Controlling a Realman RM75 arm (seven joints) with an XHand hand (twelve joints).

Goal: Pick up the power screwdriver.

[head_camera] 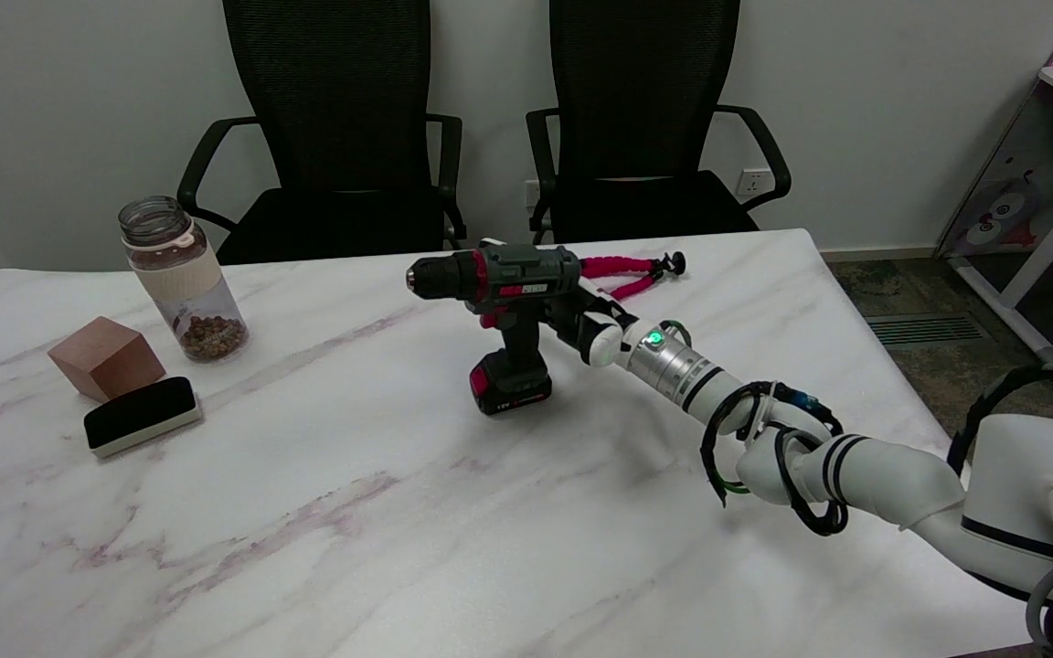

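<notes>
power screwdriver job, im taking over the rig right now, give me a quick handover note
Right hand: at the back of the power screwdriver, against its handle; whether the fingers have closed around it cannot be told from the head view.
Screwdriver: upright on its battery base on the marble table, chuck pointing to the picture's left.
Nearly done: the reach.
Left: get a firm grip, then lift it off the table.

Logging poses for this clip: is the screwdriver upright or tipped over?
Upright. The screwdriver stands on its battery base on the table, chuck pointing left; the right hand is at its handle.
</notes>
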